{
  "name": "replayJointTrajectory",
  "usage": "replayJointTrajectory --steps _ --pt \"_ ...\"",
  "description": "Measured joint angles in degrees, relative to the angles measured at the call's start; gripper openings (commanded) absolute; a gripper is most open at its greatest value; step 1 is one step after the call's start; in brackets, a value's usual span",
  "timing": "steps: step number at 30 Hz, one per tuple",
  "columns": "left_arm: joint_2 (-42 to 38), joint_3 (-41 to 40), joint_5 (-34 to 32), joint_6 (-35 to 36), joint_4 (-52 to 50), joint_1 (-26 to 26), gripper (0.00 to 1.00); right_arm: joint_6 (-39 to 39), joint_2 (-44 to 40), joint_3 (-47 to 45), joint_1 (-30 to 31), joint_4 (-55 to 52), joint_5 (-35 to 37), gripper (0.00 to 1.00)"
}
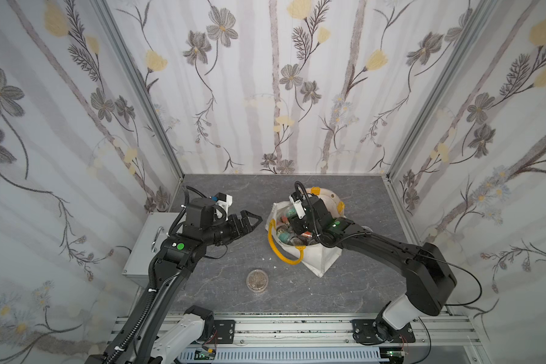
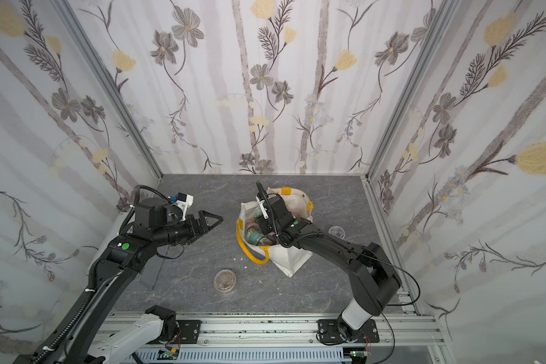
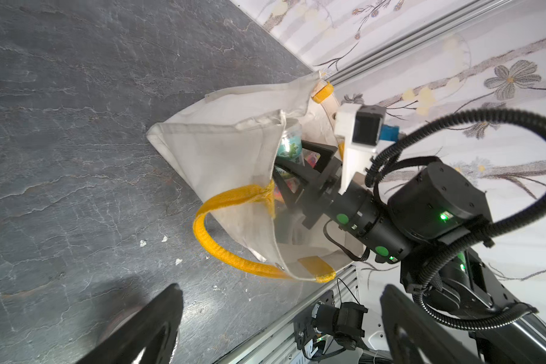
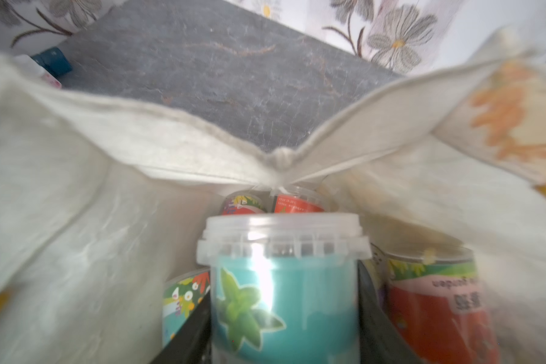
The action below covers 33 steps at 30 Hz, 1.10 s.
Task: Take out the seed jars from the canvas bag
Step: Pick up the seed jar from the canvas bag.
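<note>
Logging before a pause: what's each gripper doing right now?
Left gripper: open, empty.
Right gripper: closed on the teal-label jar inside the canvas bag.

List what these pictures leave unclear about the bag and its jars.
- Number of jars in the bag: both top views, right arm and fabric cover most.
- Whether the right claw touches the teal jar: right wrist view, blurred, fingers cut off by the edge.
- Red jar's print: right wrist view, blurred.
- Box: top views, left arm hides part.

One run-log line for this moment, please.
left gripper: open, beside canvas bag | right gripper: inside bag, around teal-label jar | table: two jars out
</note>
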Motion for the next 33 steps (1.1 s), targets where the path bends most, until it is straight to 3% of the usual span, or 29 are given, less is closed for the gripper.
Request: replayJointTrajectory --steps 15,21,30,33 --pt "5.0 0.4 17.6 -3.8 4.4 -1.0 1.0 -19.5 -20.6 -12.6 10.8 14.6 0.9 0.56" --pt "5.3 0.6 22.5 -4.6 7.5 -3.9 1.0 -25.6 -20.5 -11.8 13.7 15.9 0.5 0.56" --pt "8.1 1.2 22.5 -1.9 5.9 -5.8 1.0 -30.2 -17.5 -9.9 18.8 15.9 0.4 0.57" --pt "8.1 1.0 22.5 -1.9 6.0 -5.9 0.93 -31.1 -17.0 -9.9 19.6 15.9 0.5 0.59"
